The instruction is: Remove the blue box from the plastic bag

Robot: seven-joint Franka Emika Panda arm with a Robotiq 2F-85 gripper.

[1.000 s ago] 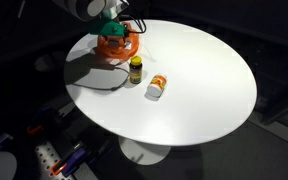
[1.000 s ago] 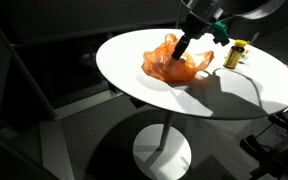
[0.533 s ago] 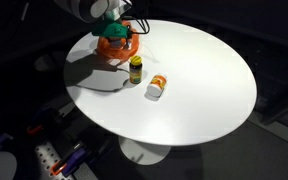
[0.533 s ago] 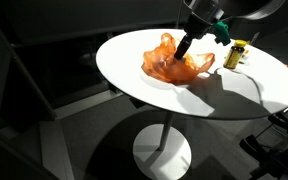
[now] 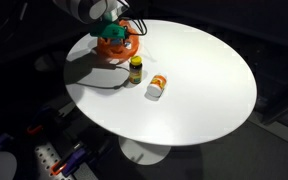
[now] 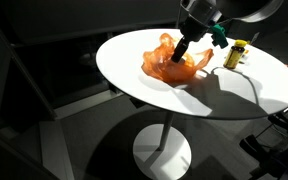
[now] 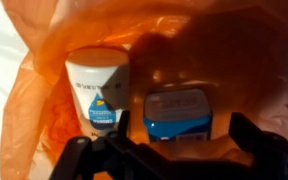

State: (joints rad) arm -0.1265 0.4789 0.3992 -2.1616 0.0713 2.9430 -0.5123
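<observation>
The wide-open, empty hand point(image 7: 169, 150) hung over the plastic bag point(image 6: 167, 62) at the edge of the worktop point(image 5: 204, 90), reaching in. The blue box point(image 7: 180, 115) lay inside by a white bottle point(image 7: 97, 95). Next it probably had to pinch the box.

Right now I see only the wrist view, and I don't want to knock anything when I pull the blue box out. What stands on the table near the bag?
Observer: A small bottle with a yellow label stands upright just beside the orange bag.
Operator: Anything else out there?
Observer: A second bottle lies on its side, beyond the upright one and farther from the bag.
Operator: How close is the bag to the table's edge?
Observer: Close. It sits near the rim of the round white table, not at its middle.
</observation>
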